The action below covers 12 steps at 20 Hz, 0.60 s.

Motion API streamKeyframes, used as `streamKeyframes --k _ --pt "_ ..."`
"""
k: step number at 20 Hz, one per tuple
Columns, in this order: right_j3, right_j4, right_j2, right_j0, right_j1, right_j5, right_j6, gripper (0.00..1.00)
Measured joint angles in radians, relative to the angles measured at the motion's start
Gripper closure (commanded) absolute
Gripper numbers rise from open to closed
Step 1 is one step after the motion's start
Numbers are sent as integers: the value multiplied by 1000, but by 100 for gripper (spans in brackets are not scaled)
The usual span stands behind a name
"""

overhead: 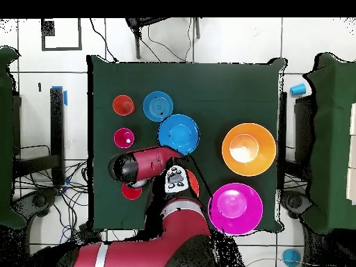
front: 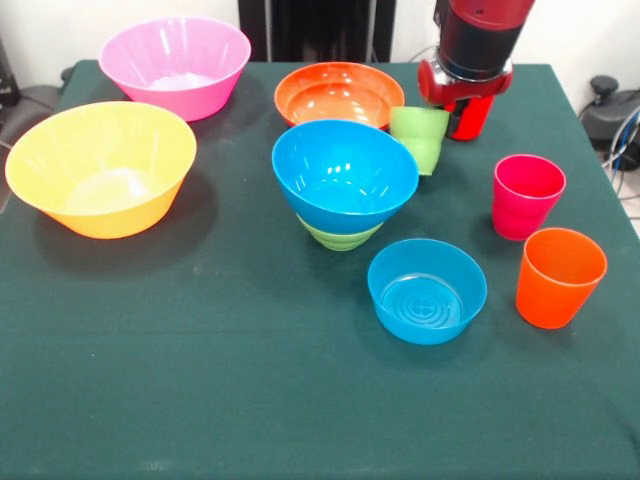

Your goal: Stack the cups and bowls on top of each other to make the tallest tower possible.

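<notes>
Going left to right in the front view: the big glossy yellow-orange plastic bowl (front: 101,167) sits at 9 o'clock on the dark green table (front: 200,400), with the big glossy pink plastic bowl (front: 175,63) at 11 o'clock behind it. Near the centre stands the tower (front: 343,185), so far only 2 pieces: the wide glossy blue plastic bowl (front: 345,173) resting upright on the small green plastic bowl (front: 340,236), which peeks out beneath it. At 12 o'clock lies the shallow orange-red plastic bowl (front: 339,94). Below the tower, toward 5 o'clock, is the small translucent blue plastic bowl with a ringed bottom (front: 427,290). Just right of the tower a light green ribbed plastic cup (front: 420,138) hangs tilted. Beside it, the gripper (front: 463,100) is down over the red plastic cup (front: 468,118); I cannot tell whether it is clamped or apart. At 3 o'clock stand the magenta-pink ribbed plastic cup (front: 526,195) and the orange plastic cup (front: 559,276), both upright.

By my judgement the job is barely begun: 2 items stacked, 4 bowls and 4 cups left.

No brand, label or writing can be read.
</notes>
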Motion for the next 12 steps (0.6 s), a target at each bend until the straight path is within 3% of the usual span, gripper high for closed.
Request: streamKeyframes --k 12 --pt "23 0 13 -29 -145 1 0 100"
